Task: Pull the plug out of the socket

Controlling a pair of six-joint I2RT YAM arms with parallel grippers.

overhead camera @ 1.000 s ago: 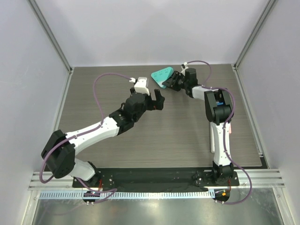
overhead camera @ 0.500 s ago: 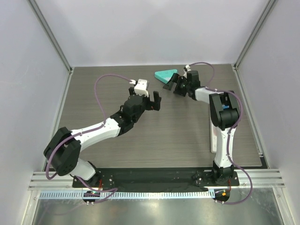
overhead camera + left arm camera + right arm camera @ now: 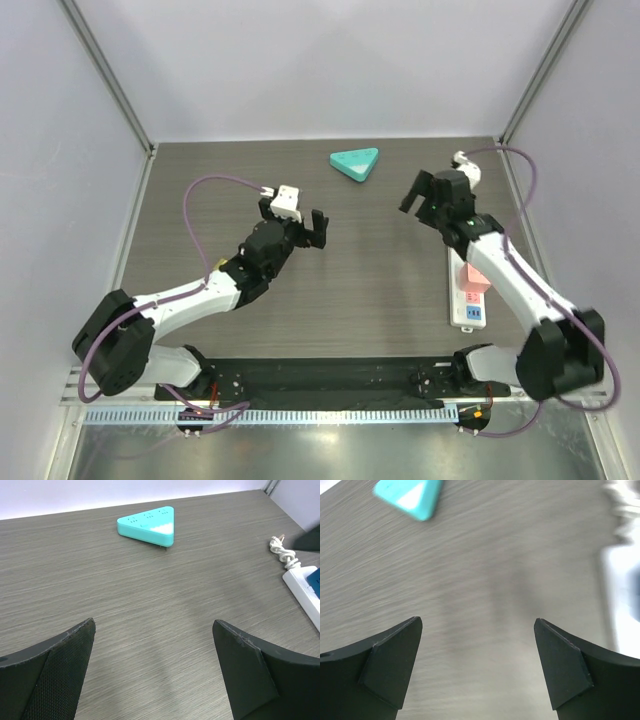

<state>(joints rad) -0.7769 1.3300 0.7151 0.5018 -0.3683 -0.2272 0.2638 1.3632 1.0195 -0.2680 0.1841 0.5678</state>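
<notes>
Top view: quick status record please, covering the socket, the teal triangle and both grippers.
socket: along the table's right edge, far part under the right arm
cord: bunched just off one end of the socket, seen in the left wrist view
teal triangle: flat on the table, far centre, apart from the socket
left gripper: open, empty, over bare table
right gripper: open, empty, over bare table
plugged in: a pink plug on the socket; the rest is hidden
</notes>
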